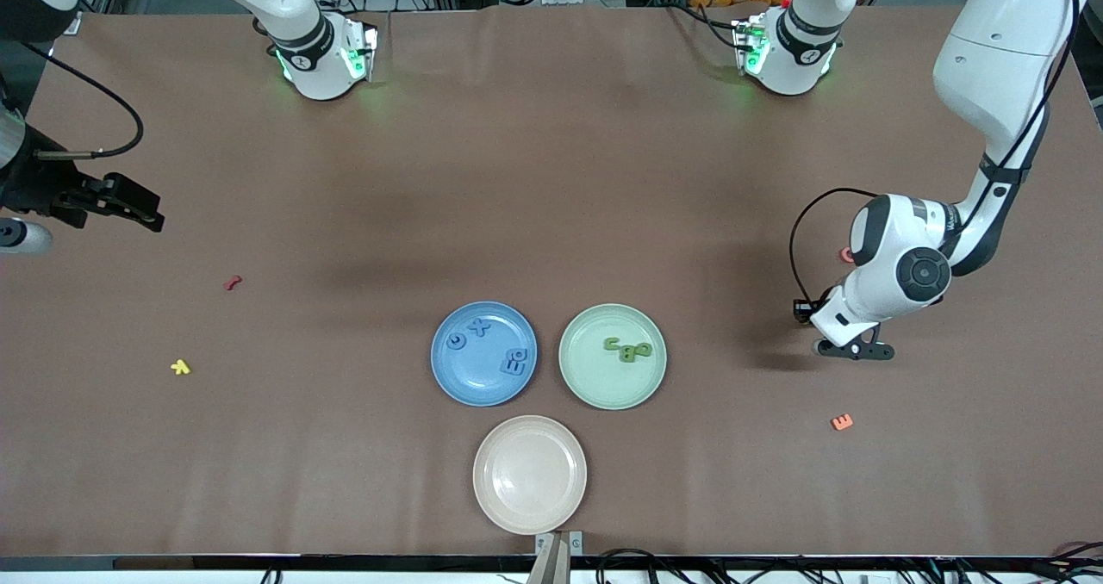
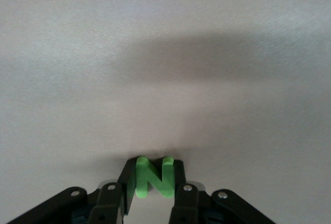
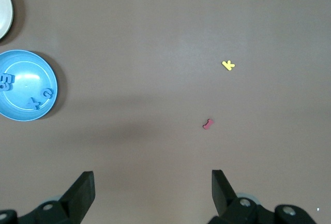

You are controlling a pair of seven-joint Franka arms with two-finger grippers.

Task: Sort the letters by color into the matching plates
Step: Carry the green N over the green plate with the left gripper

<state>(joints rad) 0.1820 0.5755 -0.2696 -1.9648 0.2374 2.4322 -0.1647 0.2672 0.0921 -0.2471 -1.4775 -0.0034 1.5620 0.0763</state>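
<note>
A brown bench (image 1: 551, 179) carries the blue plate (image 1: 470, 373) and green plate (image 1: 603, 386), letters in each. The left claw (image 2: 153, 182) pinches a green letter N (image 2: 152, 178) low over the bench's left-arm end; the right claw (image 3: 152, 193) waits, spread wide

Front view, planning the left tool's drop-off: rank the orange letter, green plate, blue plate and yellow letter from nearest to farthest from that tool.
From the left tool, shut on a green letter N:
1. orange letter, nearer the camera.
2. green plate, mid-table.
3. blue plate, beside it.
4. yellow letter, toward the right arm's end.
</note>
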